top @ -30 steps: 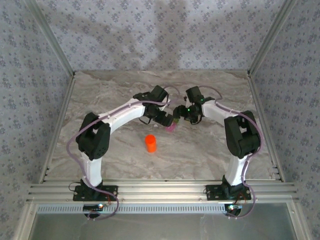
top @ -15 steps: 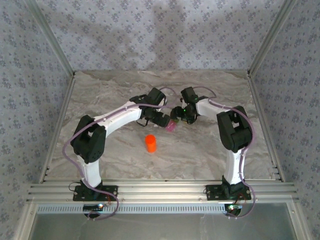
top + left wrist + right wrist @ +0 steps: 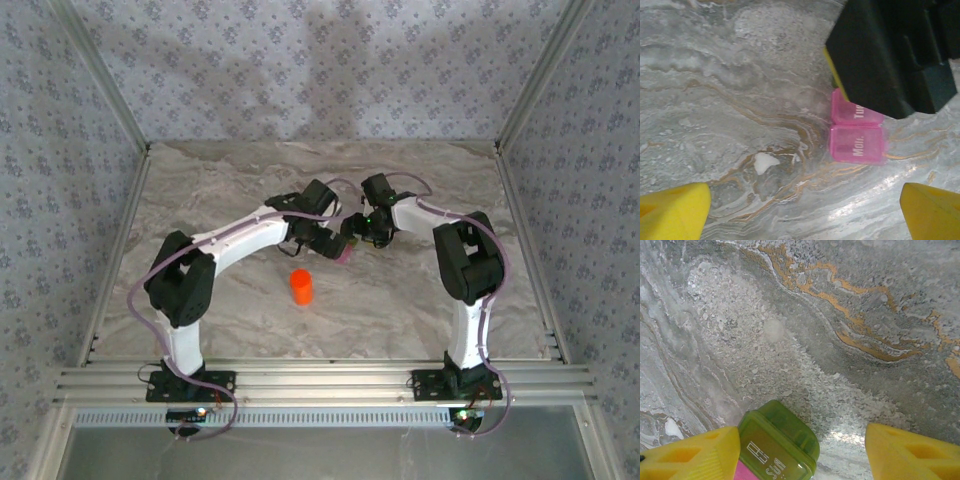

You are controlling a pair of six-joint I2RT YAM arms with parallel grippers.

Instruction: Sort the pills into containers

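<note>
An orange pill bottle [image 3: 301,287] with its cap on stands upright on the marble table [image 3: 220,180], nearest the arm bases and left of centre. Just beyond it and slightly right lie the pill containers [image 3: 857,144], a joined strip of translucent compartments flat on the table: two pink ones marked "Mon." and "Tue", then an olive-green one [image 3: 778,444]. The left gripper [image 3: 800,215] hovers over the strip, its yellow fingers spread wide with nothing between them. The right gripper [image 3: 801,440] meets it from the far right. Its jaws are partly apart. The green compartment sits against one finger, and the other finger is clear of it. A small white fleck [image 3: 765,162] lies left of the pink compartments. Whether it is a pill or a marking in the marble cannot be told.
</note>
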